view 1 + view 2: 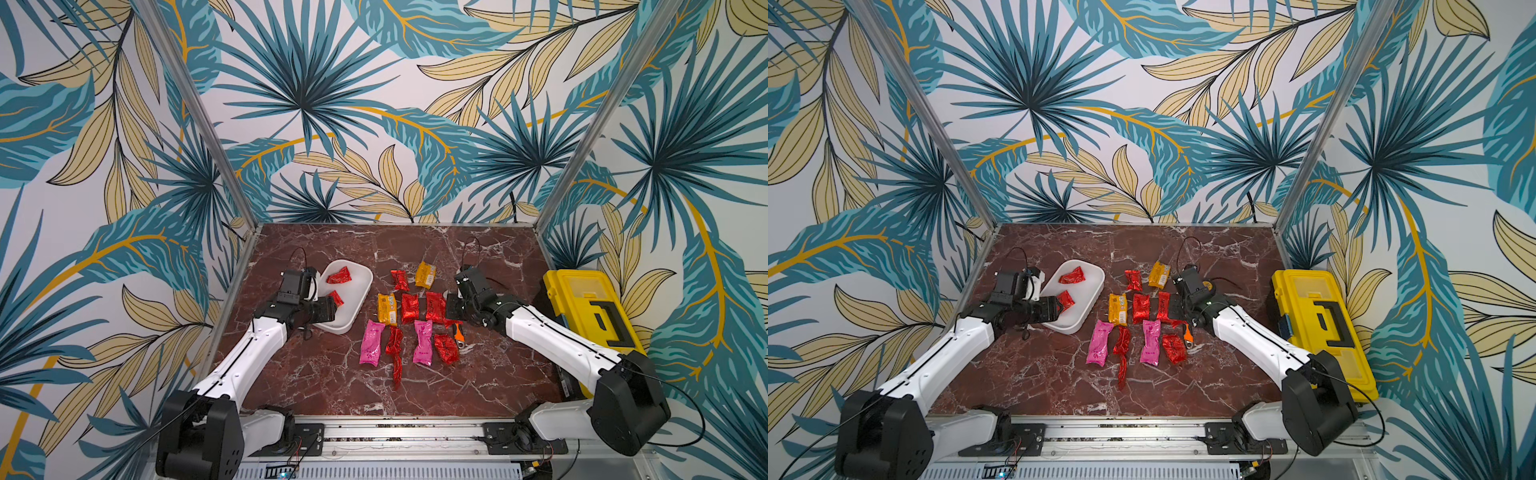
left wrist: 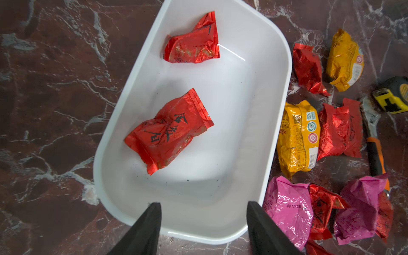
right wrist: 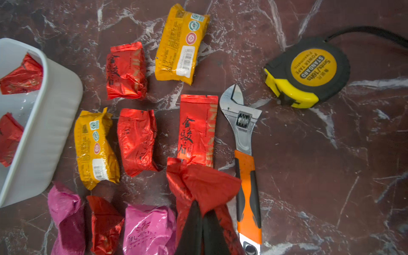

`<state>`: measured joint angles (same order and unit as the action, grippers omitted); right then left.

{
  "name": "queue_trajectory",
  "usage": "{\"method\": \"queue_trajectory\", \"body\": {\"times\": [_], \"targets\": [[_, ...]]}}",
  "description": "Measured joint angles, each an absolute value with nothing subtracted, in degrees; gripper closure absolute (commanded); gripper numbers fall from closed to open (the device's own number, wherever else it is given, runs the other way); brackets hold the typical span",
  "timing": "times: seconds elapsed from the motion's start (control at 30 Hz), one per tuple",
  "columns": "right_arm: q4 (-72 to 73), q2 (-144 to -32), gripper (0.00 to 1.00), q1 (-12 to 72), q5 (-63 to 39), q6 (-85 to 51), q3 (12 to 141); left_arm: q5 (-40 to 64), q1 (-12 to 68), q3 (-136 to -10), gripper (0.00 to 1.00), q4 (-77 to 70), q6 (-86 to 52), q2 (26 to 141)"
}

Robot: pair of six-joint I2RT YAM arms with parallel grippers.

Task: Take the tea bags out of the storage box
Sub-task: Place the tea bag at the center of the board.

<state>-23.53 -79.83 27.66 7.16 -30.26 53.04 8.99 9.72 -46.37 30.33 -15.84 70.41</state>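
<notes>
Two tools: left (image 2: 203,204) agape over storage box (image 2: 231,143); right (image 3: 202,209) tight on sachet (image 3: 205,183).

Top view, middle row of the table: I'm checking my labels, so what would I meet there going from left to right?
storage box → orange-yellow tea bag → red tea bag → second red tea bag → yellow toolbox
</notes>
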Motion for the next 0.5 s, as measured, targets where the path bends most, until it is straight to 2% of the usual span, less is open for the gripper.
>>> {"method": "queue_trajectory", "body": {"times": [0.33, 0.4, 0.5], "targets": [[-14.74, -90.65, 0.9, 27.18, 1.08, -31.81, 52.58, 7.64, 10.76, -48.53, 0.33, 31.22, -11.9, 75.11], [-13.1, -91.7, 0.86, 27.18, 0.12, -32.58, 52.38, 7.35, 11.05, -49.21, 0.33, 31.27, -11.05, 76.16], [-11.66, -91.83, 0.7, 27.18, -0.27, -33.63, 52.01, 6.59, 11.51, -50.57, 0.33, 31.55, -9.41, 78.32]]}}
